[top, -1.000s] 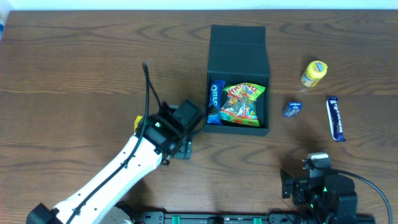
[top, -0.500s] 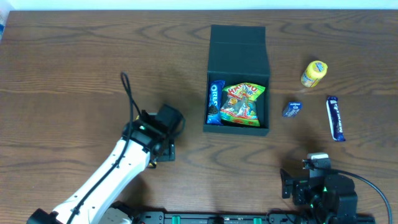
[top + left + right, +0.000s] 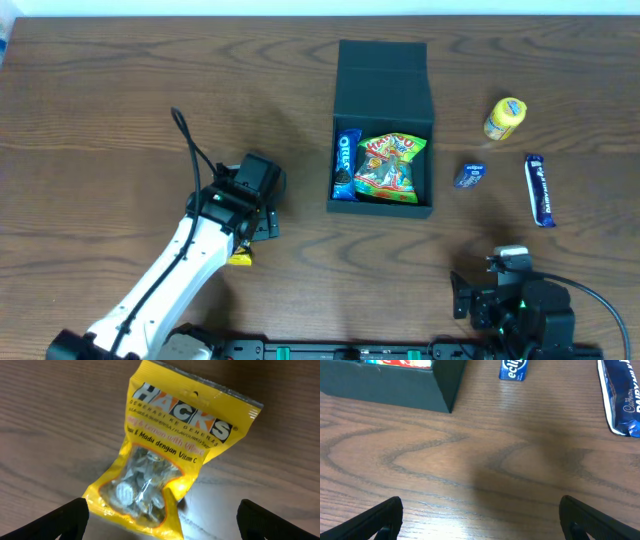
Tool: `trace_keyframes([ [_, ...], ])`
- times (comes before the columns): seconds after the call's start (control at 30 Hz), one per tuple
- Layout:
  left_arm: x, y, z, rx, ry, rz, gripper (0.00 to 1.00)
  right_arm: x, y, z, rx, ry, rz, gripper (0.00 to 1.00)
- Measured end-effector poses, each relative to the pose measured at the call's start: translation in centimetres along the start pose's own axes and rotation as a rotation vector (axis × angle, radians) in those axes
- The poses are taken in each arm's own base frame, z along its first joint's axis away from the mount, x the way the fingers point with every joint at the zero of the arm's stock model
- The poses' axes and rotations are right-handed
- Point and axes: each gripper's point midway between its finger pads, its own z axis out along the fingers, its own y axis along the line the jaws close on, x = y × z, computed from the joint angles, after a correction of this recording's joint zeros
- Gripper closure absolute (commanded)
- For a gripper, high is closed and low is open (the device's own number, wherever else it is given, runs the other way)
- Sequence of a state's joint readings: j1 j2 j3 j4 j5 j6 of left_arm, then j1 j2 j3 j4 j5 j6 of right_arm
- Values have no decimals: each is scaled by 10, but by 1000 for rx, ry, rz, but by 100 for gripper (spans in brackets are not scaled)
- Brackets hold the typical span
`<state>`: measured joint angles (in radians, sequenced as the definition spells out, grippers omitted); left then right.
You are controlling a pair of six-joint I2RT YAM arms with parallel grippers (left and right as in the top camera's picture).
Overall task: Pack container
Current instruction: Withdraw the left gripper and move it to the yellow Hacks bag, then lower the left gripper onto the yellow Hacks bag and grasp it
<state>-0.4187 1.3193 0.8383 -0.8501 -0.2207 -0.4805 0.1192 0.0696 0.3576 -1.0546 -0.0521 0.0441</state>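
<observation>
Left tool [image 3: 169,522] hung released above the yellow Hacks packet [image 3: 172,460].
Right tool [image 3: 481,520] was also released, grasping nothing, low over the desk [image 3: 485,460] near the container [image 3: 382,391].

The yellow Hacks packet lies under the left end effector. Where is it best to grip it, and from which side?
Probably the candy-filled lower half of the Hacks packet, from straight above. It lies flat on the table, so only that bulging part rises enough for the open left end effector to pinch across its width.
</observation>
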Motion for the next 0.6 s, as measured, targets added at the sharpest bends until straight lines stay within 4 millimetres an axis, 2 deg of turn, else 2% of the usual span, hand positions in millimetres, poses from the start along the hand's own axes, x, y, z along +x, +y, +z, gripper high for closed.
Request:
trace_keyframes([
  [0.3, 10, 7, 26, -23, 30, -8, 4, 0, 0, 0, 0, 0, 0, 1],
  [0.6, 0, 2, 35, 13, -24, -8, 5, 0, 0, 0, 0, 0, 0, 1],
])
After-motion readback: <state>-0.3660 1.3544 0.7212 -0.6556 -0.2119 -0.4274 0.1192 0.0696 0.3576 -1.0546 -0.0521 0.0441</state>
